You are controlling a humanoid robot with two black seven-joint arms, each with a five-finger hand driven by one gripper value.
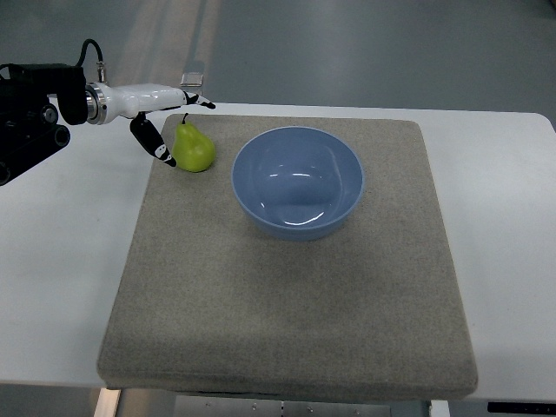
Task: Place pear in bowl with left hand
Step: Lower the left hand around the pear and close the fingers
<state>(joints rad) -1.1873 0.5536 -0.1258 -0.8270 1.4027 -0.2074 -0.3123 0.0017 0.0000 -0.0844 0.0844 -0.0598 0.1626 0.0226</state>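
Top view: the white left hand [165, 122] reaches in from the left edge, its black-tipped fingers [160, 149] spread around the small yellow-green pear [195, 148] without closing on it. The pear stands upright near the far-left corner of the grey-beige fabric mat [287, 321], just beside the round light-blue bowl [298, 182], a narrow gap between them. The mat's near half and right side lie open, and the white counter [61, 261] borders it on both sides.

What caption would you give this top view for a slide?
The robot's left hand reaches with open fingers around a green pear standing beside an empty blue bowl on a grey mat.
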